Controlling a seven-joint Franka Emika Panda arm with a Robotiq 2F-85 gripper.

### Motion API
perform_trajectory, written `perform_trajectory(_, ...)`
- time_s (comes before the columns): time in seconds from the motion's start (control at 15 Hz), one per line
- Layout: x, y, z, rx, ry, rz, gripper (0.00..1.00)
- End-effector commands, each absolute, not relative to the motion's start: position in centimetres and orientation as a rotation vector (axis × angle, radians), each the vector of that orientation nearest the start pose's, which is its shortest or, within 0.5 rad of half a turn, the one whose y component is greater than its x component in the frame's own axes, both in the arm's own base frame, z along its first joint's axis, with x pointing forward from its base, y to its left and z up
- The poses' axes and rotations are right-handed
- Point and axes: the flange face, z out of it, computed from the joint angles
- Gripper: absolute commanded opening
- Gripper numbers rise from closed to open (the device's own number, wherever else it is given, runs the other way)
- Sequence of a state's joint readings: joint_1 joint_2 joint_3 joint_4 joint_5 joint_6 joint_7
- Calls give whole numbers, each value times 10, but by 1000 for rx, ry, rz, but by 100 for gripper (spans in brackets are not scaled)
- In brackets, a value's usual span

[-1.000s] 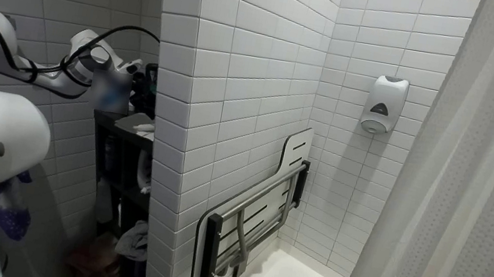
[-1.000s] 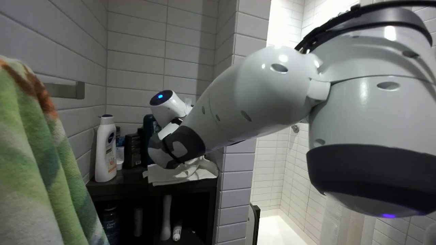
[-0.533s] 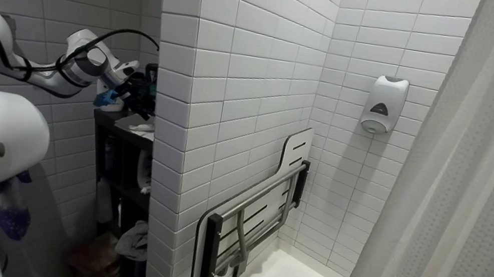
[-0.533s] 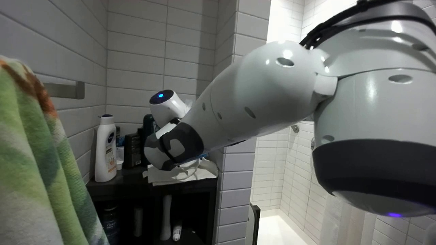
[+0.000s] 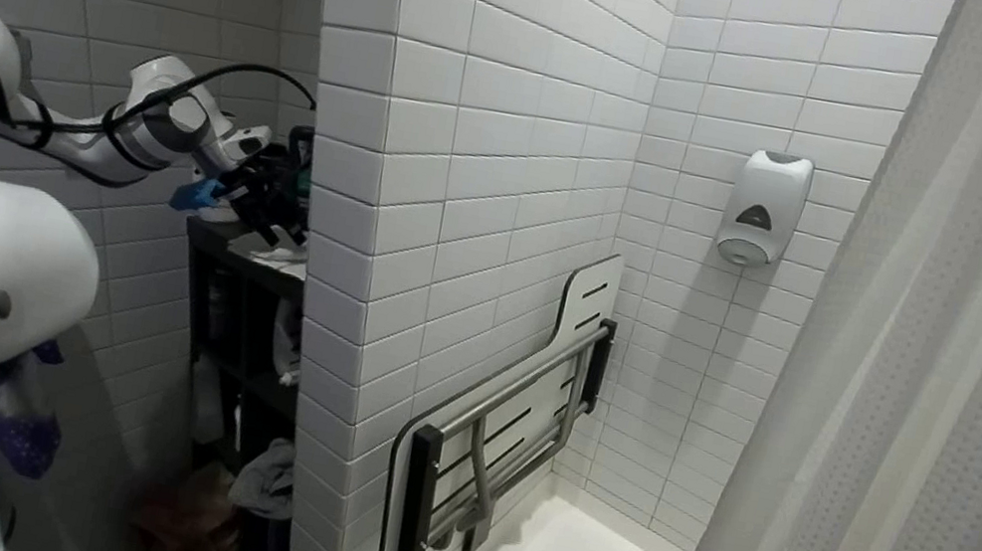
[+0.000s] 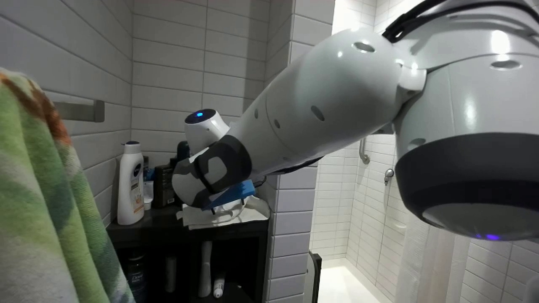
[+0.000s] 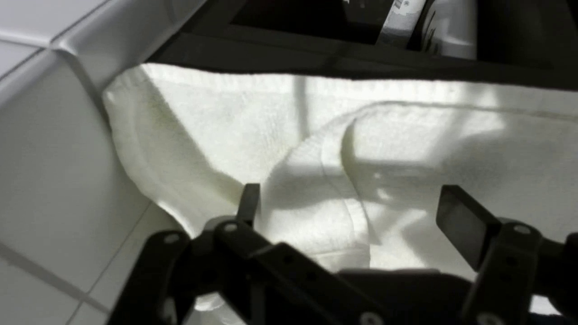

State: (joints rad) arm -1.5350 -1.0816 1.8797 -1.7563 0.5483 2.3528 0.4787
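Gripper (image 7: pixel 354 210) is spread wide with nothing in it just above the cloth (image 7: pixel 397 140) on the shelf (image 7: pixel 271 52), so imo go straight down over that raised fold (image 7: pixel 311 194), pinch softly, and stay clear of the wall (image 7: pixel 54 149).

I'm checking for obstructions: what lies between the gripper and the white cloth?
Nothing shows between the open gripper and the white cloth in the wrist view; only cloth shows between its fingertips. Whether they touch it, I cannot tell.
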Motion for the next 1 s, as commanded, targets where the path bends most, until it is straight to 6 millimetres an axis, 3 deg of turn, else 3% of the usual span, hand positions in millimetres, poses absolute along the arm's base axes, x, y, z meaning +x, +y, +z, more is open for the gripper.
perform_trajectory(0.0,566,363,312,-3335,218,-773,100)
perform_trajectory(0.47,565,371,328,-3221,185,-667,100)
perform_trajectory(0.93,564,377,301,-3106,267,-541,100)
